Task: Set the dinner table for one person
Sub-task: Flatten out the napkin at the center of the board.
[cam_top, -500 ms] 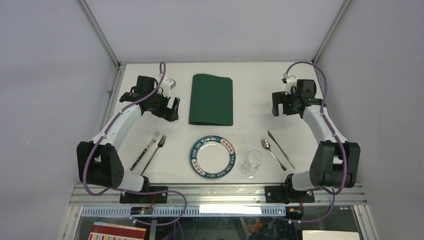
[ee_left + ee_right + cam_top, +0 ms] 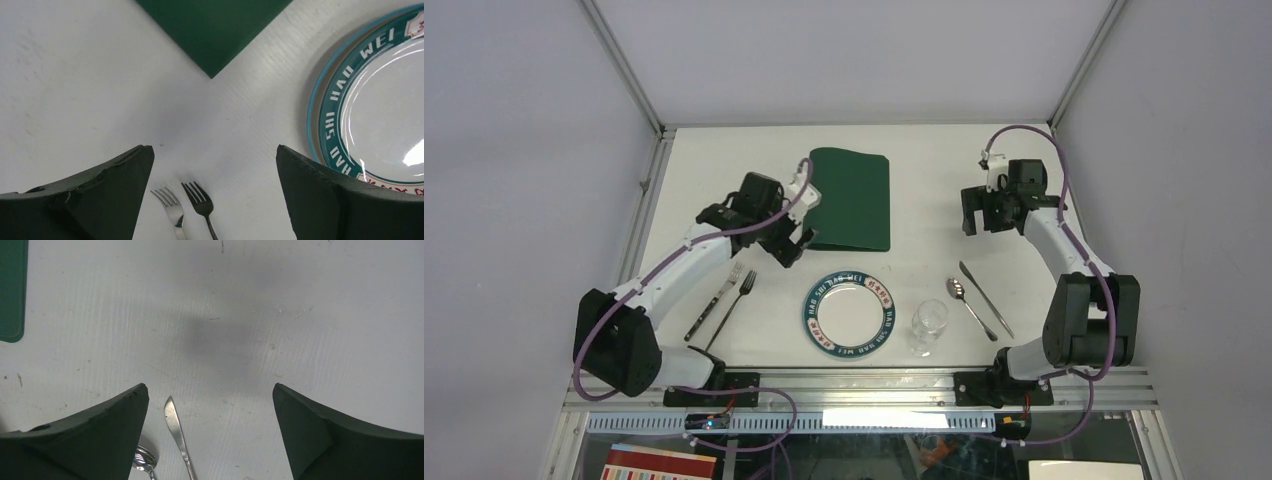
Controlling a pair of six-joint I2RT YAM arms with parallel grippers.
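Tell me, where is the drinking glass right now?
In the top view, the glass stands upright near the front edge of the dinner table, just right of the plate, with the spoon on its other side.

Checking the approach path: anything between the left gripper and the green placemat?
Nothing visible. The left gripper, jaws open, hangs over bare table just off the placemat corner; the forks and plate lie outside that path.
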